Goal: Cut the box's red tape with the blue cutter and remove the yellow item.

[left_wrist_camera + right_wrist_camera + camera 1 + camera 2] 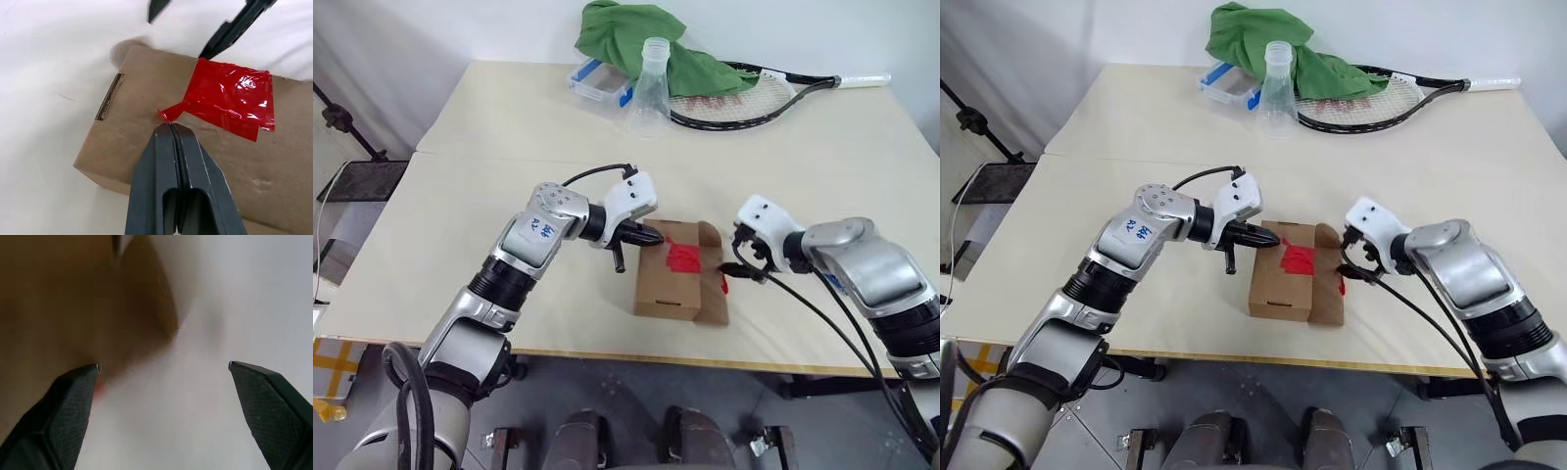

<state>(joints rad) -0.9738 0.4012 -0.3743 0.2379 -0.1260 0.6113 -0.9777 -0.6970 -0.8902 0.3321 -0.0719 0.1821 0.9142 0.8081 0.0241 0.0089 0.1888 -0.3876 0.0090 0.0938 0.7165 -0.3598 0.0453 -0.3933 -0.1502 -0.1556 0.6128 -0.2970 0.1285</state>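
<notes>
Left gripper point(170, 128) is clenched empty over your box point(671, 284), tips at the red tape point(230, 98) edge. Right gripper point(732, 266) is released at the box's 3 o'clock. The box sits near the table's front edge.

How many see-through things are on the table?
2. A clear flask stands upright at the far side of the table, touching the racket's head. A clear container with blue trim sits just left of it, partly under the green cloth, which may hide more.
</notes>
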